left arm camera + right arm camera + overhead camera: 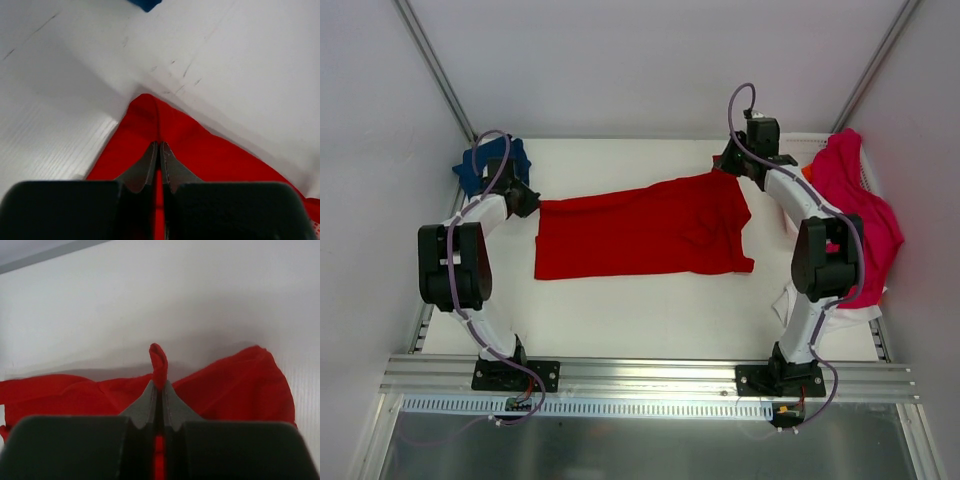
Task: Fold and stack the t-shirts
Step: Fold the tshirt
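The bright red t-shirt [640,232] lies stretched across the middle of the table. My left gripper [527,199] is shut on its left corner; in the left wrist view the closed gripper [159,145] pinches the red cloth [200,150]. My right gripper [728,162] is shut on the shirt's far right corner; in the right wrist view a red fold [159,362] sticks up from the closed gripper [159,385]. The navy blue t-shirt [480,168] lies bunched at the far left, behind the left arm. The magenta-pink t-shirt [860,205] lies at the right.
The pink shirt rests in a white basket [800,150] at the right edge, with white cloth [845,320] below it. A bit of orange [807,171] shows by the right arm. White walls close in the table on three sides.
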